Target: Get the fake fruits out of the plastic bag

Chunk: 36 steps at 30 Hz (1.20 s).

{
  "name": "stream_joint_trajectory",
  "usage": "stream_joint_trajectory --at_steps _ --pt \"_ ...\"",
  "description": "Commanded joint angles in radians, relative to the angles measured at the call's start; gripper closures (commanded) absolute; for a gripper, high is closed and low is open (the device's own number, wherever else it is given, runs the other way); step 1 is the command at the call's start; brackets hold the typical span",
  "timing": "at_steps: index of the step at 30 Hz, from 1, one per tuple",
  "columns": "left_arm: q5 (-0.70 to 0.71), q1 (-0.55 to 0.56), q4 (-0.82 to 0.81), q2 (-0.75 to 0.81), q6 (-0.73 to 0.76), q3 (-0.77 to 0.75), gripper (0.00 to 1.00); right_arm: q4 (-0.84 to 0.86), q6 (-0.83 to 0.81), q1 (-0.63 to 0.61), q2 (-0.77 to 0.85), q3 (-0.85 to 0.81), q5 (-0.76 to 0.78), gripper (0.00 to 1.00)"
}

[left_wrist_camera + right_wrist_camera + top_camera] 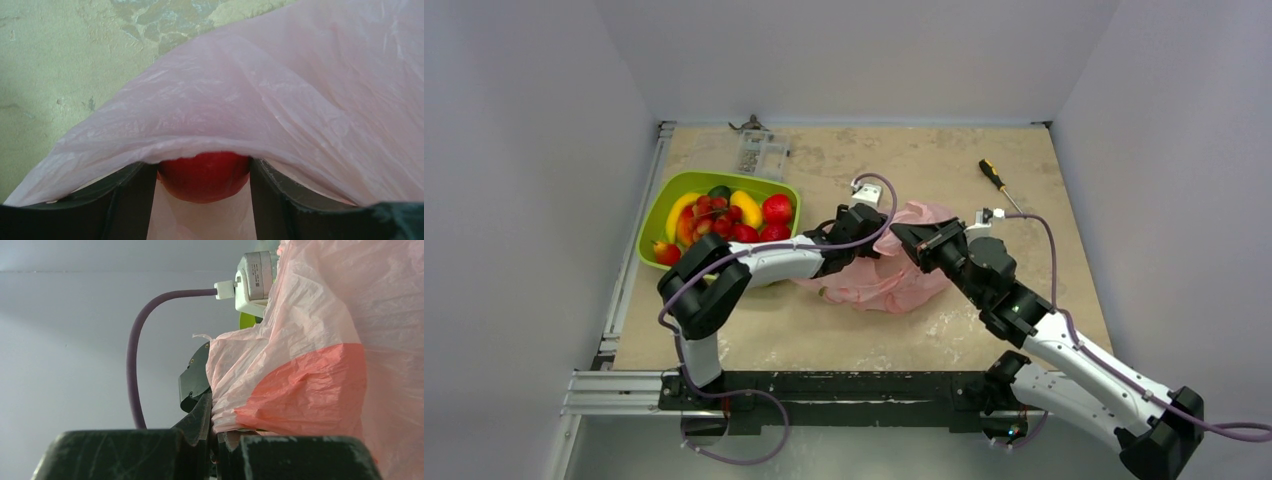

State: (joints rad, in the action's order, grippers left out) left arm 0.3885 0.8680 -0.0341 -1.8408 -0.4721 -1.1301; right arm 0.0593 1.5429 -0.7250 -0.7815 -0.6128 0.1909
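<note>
Mottled beige table, plain white walls on three sides.

Plastic bag: crumpled at mid-table, thin pink film, open side toward the left arm.

Red fruit: inside the bag, under a draped fold of film. The left claw reaches in and the fruit sits between its fingers. The fruit fills the gap from flank to flank with no space showing on either side, so I read this as a grasp on the fruit. How firm it is cannot be checked, because the film hides the fingertips.

Right claw: clenched on a gathered fold at the bag's right side. Judged purpose is to anchor the film and hold it up, so the bag does not follow when the fruit is drawn out.

The right wrist view shows a red patch on the film. It is the plastic's own colour, not fruit. I cannot tell how many fruits are left inside.

Green tray: near the bag's left, next to the left forearm, carrying fake fruits. It is probably the drop point, a short swing away.

Screwdriver: far right, well apart, no role.

Risk: film snagging on the fingers during withdrawal.
</note>
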Motion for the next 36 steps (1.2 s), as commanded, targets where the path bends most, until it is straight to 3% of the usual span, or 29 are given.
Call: stream_joint_trajectory --at_steps 1,3,4,17,23,26,30,32,34,35,36 --pt "-0.06 -0.003 0.01 0.033 0.033 -0.02 0.61 -0.029 -0.023 0.005 0.036 0.001 0.026 1.0" --pt "-0.09 -0.003 0.006 0.094 0.033 0.006 0.74 -0.045 -0.032 0.007 0.052 0.014 0.045 1.0" --pt "-0.111 -0.003 0.005 0.126 0.034 0.024 0.76 -0.054 -0.038 0.008 0.061 0.02 0.058 1.0" --pt "-0.426 -0.01 -0.165 0.578 -0.023 0.336 0.85 -0.169 -0.126 0.021 0.123 0.042 0.225 1.0" --pt "-0.595 -0.012 -0.092 0.764 -0.02 0.379 0.86 -0.251 -0.205 0.025 0.125 0.003 0.357 1.0" --pt "-0.48 -0.012 0.126 0.879 0.026 0.345 0.86 -0.331 -0.274 0.03 0.12 -0.042 0.431 1.0" --pt "-0.088 -0.028 0.461 0.972 0.103 0.251 0.84 -0.397 -0.419 0.033 0.106 -0.109 0.519 1.0" --pt "0.04 -0.06 0.517 0.993 0.156 0.239 0.81 -0.443 -0.484 0.035 0.086 -0.15 0.55 1.0" --pt "0.069 -0.121 0.524 0.987 0.201 0.237 0.8 -0.467 -0.563 0.035 0.071 -0.177 0.567 1.0" --pt "0.073 -0.158 0.509 0.978 0.215 0.24 0.8 -0.467 -0.609 0.035 0.063 -0.189 0.568 0.98" --pt "0.07 -0.199 0.487 0.96 0.222 0.247 0.8 -0.475 -0.651 0.035 0.052 -0.203 0.565 0.89"
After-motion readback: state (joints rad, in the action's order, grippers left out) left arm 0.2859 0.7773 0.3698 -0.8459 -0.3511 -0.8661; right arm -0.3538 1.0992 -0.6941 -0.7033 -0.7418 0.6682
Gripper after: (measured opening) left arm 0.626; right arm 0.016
